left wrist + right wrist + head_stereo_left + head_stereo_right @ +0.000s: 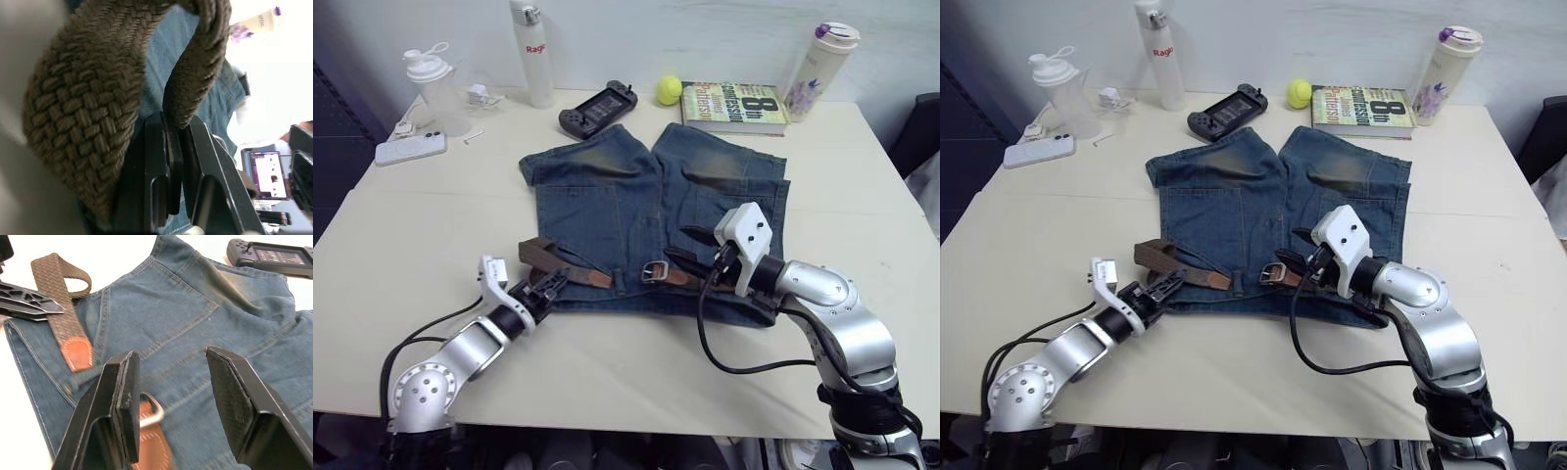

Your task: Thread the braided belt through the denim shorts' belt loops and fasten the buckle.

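Left gripper [546,285] clamps the belt [553,258] loop off the shorts' [656,211] left waist; right gripper [688,248] gapes above the buckle [655,271]. Tip isn't through it: fastening left.

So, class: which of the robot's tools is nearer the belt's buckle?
Right. The right tool hovers open just over the buckle; the left tool grips the braided belt at the shorts' left edge.
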Controlling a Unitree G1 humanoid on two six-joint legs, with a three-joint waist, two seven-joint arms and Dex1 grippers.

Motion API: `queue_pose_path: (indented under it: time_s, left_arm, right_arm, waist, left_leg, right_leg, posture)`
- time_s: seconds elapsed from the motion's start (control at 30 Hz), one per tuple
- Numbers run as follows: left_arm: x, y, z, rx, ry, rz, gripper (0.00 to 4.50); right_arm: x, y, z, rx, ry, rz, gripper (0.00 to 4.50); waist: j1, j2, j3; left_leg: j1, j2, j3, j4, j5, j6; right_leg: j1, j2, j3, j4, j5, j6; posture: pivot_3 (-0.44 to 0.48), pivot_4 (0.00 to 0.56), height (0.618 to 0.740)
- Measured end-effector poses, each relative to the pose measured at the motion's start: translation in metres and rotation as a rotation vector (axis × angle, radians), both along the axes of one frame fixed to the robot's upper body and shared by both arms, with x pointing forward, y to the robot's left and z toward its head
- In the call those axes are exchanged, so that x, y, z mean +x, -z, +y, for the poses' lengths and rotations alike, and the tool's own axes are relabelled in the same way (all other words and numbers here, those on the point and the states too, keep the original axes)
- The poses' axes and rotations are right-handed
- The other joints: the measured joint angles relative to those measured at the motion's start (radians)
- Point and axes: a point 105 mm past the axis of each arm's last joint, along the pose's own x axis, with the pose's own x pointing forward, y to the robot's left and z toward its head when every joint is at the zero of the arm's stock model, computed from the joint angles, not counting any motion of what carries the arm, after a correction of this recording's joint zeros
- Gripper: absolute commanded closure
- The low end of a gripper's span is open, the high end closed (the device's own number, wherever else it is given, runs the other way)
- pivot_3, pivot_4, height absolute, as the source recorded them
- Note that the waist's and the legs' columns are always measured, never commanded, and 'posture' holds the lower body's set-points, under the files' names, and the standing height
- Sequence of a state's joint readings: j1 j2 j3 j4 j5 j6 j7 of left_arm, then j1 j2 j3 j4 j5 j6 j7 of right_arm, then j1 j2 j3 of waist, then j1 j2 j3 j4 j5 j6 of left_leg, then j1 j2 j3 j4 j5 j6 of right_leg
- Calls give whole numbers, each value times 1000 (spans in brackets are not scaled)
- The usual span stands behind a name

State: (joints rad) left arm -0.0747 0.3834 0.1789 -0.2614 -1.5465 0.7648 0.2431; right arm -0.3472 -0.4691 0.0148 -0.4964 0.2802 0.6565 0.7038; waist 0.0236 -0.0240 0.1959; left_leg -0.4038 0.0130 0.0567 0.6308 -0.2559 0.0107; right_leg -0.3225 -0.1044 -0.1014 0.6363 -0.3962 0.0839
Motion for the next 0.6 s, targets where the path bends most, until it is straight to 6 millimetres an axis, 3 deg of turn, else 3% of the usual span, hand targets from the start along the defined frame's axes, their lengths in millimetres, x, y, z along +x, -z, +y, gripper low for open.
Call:
queue_pose_path:
  time_s: [0.27, 0.47, 0.6]
  left_arm:
    - [5, 0, -12, -59, 23, 13, 4500]
    - [-4, -1, -4, -175, 3, 82, 4500]
    - [-9, -7, -11, -250, -23, 126, 4500]
  right_arm:
    - [-4, 11, -6, -59, 6, 27, 2153]
    - [-4, 13, -6, -69, 11, 28, 2153]
    - [-5, 15, -5, -84, 4, 22, 2153]
  waist:
    - [2, 0, 0]
    - [0, 0, 0]
    - [0, 0, 0]
  left_leg:
    - [0, 0, 0, 0, 0, 0]
    - [0, 0, 0, 0, 0, 0]
    - [0, 0, -1, 0, 0, 0]
  right_leg:
    - [0, 0, -1, 0, 0, 0]
    - [0, 0, -1, -1, 0, 0]
    - [1, -1, -1, -1, 0, 1]
  posture:
    - [0, 150, 740]
    - [0, 150, 740]
    - [0, 150, 740]
